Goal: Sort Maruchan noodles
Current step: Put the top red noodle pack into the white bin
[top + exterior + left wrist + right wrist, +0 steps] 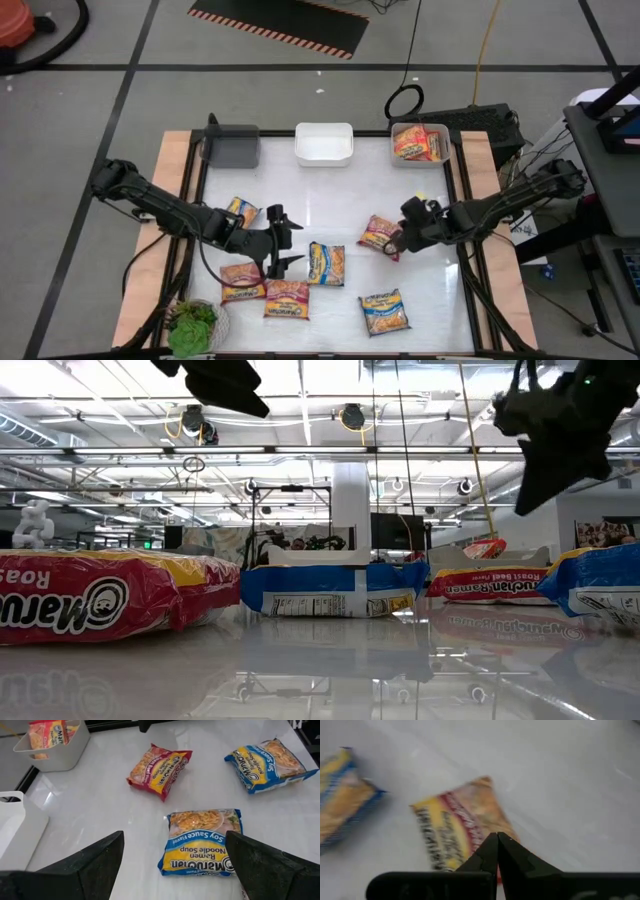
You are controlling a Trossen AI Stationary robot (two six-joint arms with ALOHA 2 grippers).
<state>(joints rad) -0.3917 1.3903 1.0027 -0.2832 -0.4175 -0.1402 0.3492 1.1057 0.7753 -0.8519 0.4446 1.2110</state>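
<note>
Glossy white table (330,215), cluttered workshop beyond.

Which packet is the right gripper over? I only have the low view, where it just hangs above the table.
Observer: The right gripper, shut, is over the red packet right of the table's middle.
Operator: And the left gripper?
Observer: The left gripper is open, facing a blue-and-yellow packet.
Operator: Anything sorted yet?
Observer: The far right bin already holds red-and-yellow packets.
</note>
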